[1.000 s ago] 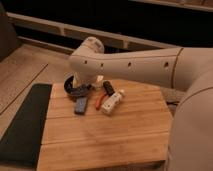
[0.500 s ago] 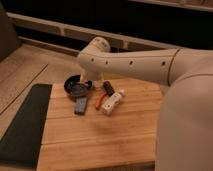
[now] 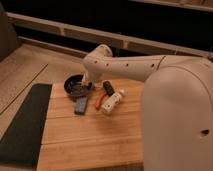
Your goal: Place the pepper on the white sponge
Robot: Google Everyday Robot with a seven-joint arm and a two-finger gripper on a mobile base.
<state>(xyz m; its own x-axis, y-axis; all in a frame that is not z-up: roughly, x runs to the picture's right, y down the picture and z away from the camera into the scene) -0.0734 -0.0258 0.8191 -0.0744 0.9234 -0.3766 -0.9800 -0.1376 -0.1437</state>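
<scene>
By pan [image 3: 75,85]: jaws, pepper [image 3: 100,101] nr.

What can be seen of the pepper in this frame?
The pepper is a small, elongated orange-red piece, smooth-looking, lying flat and slanted on the wooden board. It lies between a blue-grey block and the white sponge, close beside the sponge but not on it; whether they touch cannot be told. Nothing holds it: the end effector hangs apart from it, by the black pan.
</scene>
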